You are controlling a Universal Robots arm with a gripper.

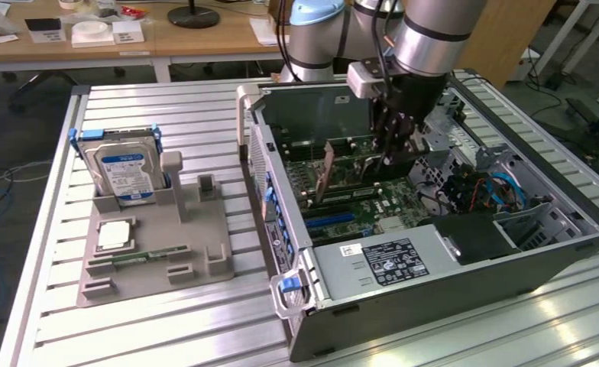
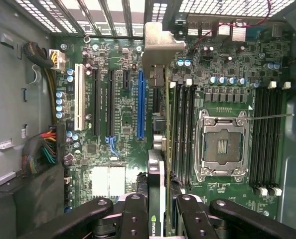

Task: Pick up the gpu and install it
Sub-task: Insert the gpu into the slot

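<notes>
My gripper (image 1: 393, 157) reaches down into the open computer case (image 1: 279, 229) and is shut on the gpu (image 1: 353, 182). The card hangs upright on its edge over the green motherboard (image 1: 381, 210). In the wrist view the gpu (image 2: 158, 149) runs edge-on away from my gripper (image 2: 158, 211), with its pale metal end bracket (image 2: 160, 42) at the case's rear wall. The black fingers (image 2: 135, 216) clamp the card from both sides. It hovers just beside the long blue slot (image 2: 140, 104), between that slot and the memory slots.
An empty processor socket (image 2: 222, 144) lies beside the card. Left of the case in the exterior view, a grey fixture tray (image 1: 192, 229) holds a silver hard drive (image 1: 124, 172), a processor chip (image 1: 113, 233) and a memory stick (image 1: 137, 260). A power supply (image 1: 381, 264) fills the case's near end.
</notes>
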